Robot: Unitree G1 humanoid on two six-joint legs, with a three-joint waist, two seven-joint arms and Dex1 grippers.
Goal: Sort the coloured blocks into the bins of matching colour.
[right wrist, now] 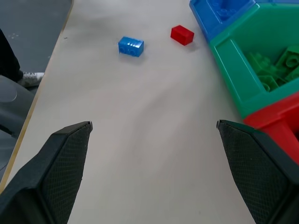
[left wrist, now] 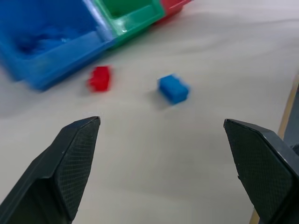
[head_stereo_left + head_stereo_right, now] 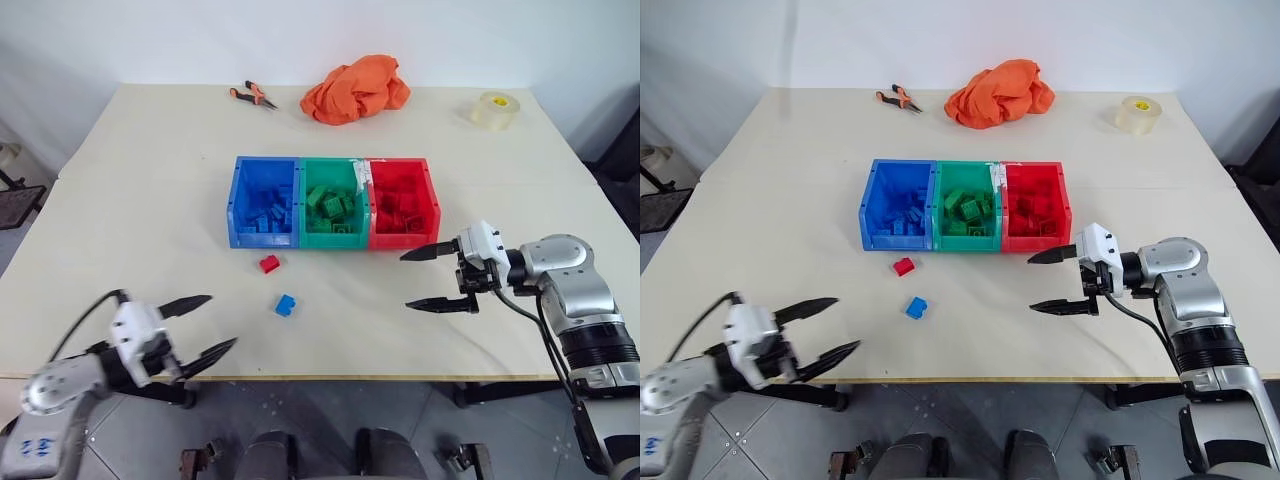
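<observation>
Nearest me, my left gripper (image 3: 205, 325) hangs at the table's front edge with its two black fingers spread wide and nothing between them. My right gripper (image 3: 432, 278) sits over the right side of the cream tabletop (image 3: 150, 180), jaws just as wide and empty, pointing left across the table.

Between them lie the two strays: a small blue studded plastic brick (image 3: 285, 305), and just beyond it a small red studded plastic brick (image 3: 268, 264), close to the front wall of the blue bin (image 3: 262, 238). I judge the left gripper nearer both; the blue brick lies ahead and to its right, with its long axis running diagonally.

Behind that, the green bin (image 3: 333, 240) and red bin (image 3: 400, 240) complete the joined row, each holding bricks of its own colour.
</observation>
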